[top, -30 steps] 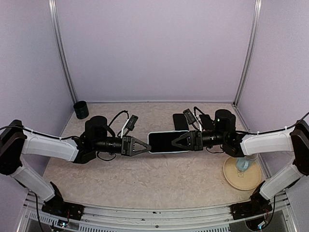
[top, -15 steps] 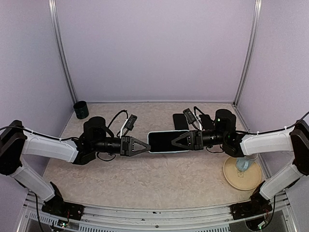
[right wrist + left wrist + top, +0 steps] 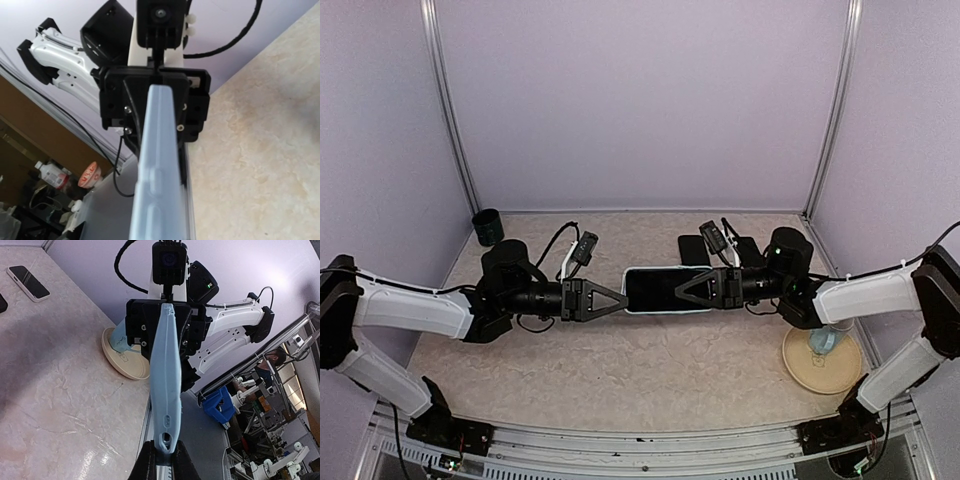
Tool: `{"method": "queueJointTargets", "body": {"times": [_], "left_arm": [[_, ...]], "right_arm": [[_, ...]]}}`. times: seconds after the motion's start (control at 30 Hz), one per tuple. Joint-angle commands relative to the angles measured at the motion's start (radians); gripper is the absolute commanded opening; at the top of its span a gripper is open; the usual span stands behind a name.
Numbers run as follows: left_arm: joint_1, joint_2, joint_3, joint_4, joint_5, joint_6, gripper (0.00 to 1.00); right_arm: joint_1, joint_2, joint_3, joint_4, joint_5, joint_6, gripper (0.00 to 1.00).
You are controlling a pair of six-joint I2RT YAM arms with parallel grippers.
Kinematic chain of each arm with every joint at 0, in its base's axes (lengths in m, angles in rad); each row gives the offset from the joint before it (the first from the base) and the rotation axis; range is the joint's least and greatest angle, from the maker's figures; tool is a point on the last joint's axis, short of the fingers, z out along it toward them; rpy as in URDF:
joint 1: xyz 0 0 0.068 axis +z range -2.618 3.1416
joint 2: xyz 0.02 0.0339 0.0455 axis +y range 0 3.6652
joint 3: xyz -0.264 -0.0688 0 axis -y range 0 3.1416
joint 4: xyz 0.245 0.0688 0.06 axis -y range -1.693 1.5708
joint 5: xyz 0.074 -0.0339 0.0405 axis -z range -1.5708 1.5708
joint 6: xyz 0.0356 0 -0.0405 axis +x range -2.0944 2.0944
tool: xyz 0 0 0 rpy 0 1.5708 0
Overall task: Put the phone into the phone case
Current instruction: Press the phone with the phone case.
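A pale blue phone case [image 3: 665,290] with a black face showing on top hangs level above the table middle, held at both ends. My left gripper [image 3: 620,299] is shut on its left end; in the left wrist view the black fingertips [image 3: 148,462] pinch the case's edge [image 3: 166,380]. My right gripper [image 3: 682,290] is shut on its right end; in the right wrist view the case [image 3: 157,175] fills the lower frame edge-on and hides my fingers. I cannot tell whether the black face is the phone seated inside.
A dark phone [image 3: 694,250] and another dark slab [image 3: 750,248] lie on the table behind the right arm. A white-rimmed phone [image 3: 27,282] lies on the table. A black cup [image 3: 488,227] stands at the back left. A tan dish [image 3: 800,365] with a pale blue item sits front right.
The case has risen slightly between both grippers. The left arm's wrist has drawn a little to the left. Both grips are unchanged.
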Motion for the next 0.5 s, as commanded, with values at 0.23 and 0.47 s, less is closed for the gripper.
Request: {"method": "queueJointTargets", "body": {"times": [0.23,0.47], "left_arm": [[-0.005,-0.055,-0.022,0.134,0.092,-0.026,0.05],[-0.007,-0.048,-0.019,0.146,0.098,-0.038,0.29]], "right_arm": [[-0.054,0.037,-0.058,0.186,-0.003,0.107,0.00],[-0.061,0.074,-0.057,0.267,-0.031,0.172,0.00]]}}
